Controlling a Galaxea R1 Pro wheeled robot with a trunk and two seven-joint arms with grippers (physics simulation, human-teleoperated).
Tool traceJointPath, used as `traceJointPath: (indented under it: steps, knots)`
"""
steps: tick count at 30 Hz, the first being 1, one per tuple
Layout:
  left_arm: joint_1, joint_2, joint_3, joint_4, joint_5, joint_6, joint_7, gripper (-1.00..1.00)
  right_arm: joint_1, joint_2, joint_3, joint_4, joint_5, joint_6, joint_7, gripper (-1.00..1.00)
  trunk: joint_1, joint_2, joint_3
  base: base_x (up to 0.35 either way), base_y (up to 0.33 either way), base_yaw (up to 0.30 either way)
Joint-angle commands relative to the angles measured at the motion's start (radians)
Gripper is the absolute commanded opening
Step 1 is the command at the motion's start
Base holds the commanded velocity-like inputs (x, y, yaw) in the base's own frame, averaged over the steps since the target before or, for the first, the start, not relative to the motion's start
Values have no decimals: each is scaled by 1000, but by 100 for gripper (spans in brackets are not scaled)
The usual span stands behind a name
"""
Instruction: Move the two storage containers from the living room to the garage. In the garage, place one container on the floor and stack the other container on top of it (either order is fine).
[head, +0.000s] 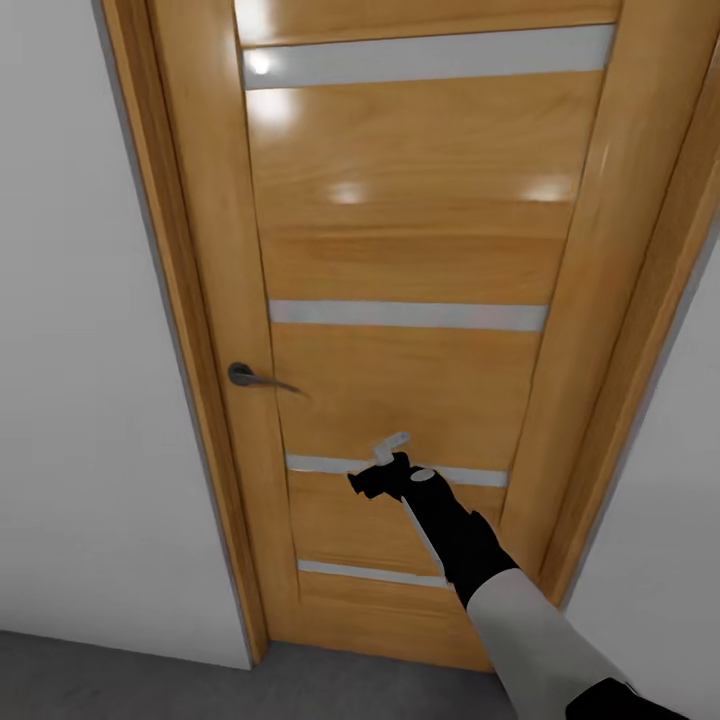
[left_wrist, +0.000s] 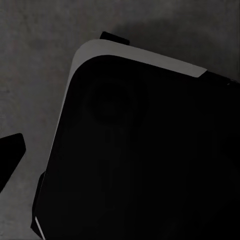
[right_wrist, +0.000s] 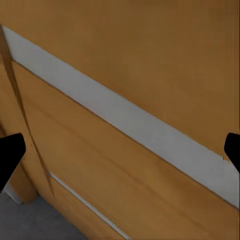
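Observation:
The two storage containers are out of view. My right gripper (head: 380, 475) reaches forward on its black and white arm, close to the lower half of a shut wooden door (head: 400, 250). In the right wrist view, the right gripper (right_wrist: 120, 152) is open, its two black fingertips (right_wrist: 10, 155) far apart with nothing between them, facing a pale strip (right_wrist: 125, 120) set in the door. In the left wrist view, one black fingertip (left_wrist: 10, 155) of my left gripper sits wide at the picture's edge, over my own dark base (left_wrist: 140, 150) and grey floor (left_wrist: 35, 60).
The door has several horizontal frosted strips and a dark lever handle (head: 255, 378) on its left side. Its wooden frame (head: 200, 350) stands between white walls (head: 80, 350). Grey floor (head: 100, 670) runs along the foot of the wall.

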Motion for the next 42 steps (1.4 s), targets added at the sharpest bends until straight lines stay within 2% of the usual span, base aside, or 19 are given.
traceJointPath:
  steps: [1, 15, 16, 18, 20, 22, 24, 26, 28, 31, 32, 37, 38, 42]
  knots:
    - [0, 0, 1, 0, 4, -2, -1, 100, -1, 0, -1, -2, 11, 5, 6, 100, 1, -1, -1, 317, 161, 0]
    - [0, 0, 2, 0, 4, -2, -1, 100, -1, 0, 37, -9, 16, -29, -21, 100, 1, -1, -1, 314, 163, 0]
    - [0, 0, 2, 0, 4, -2, -1, 100, -1, 0, 38, -5, 18, -41, -38, 100, 1, -1, -1, 200, 31, 0]
    - [0, -1, 2, 0, 4, -2, -1, 100, -1, 0, 39, 3, 17, -73, -122, 100, 1, -1, -1, 62, 10, 0]
    - [0, -1, 2, 0, 4, -2, -1, 100, -1, 0, 39, 6, 17, -84, -177, 100, 1, -1, -1, 22, 3, 0]
    - [0, -1, 2, 0, 4, -2, -1, 100, -21, 0, 39, 40, 19, -99, -223, 100, 1, -1, -1, 7, 1, 0]
    - [0, -2, 2, 0, 4, -2, -1, 100, -71, 0, 36, 127, 18, -133, -252, 100, 1, -1, -1, 3, 0, 0]
    - [0, -2, 2, 1, 4, -2, -1, 100, -158, 0, 33, 312, 16, -222, -287, 100, 1, -1, -1, 1, 0, 0]
    - [0, -2, 2, 0, 4, -2, -1, 100, -201, 0, 32, 425, 15, -293, -315, 100, 1, -1, -1, 0, 0, 0]
    - [0, -2, 2, 0, 4, -2, -1, 100, -207, 0, 30, 443, 14, -304, -327, 100, 1, -1, -1, 0, 0, 0]
    - [0, -2, 3, 0, 4, -2, -1, 100, -236, 0, 8, 458, 12, -312, -338, 100, 1, -1, -1, 0, 0, 0]
    - [0, -2, 3, -1, 4, -2, -1, 100, -252, 0, -57, 479, 14, -331, -339, 100, 1, -1, -1, 0, 0, 0]
    - [0, -2, 3, 0, 4, -2, -1, 100, -253, 0, -62, 481, 22, -352, -333, 100, 1, -1, -1, 0, 0, 0]
    - [0, -2, 3, 0, 4, -2, -1, 100, -254, 0, -57, 481, 28, -354, -326, 100, 1, -1, -1, 0, 0, 0]
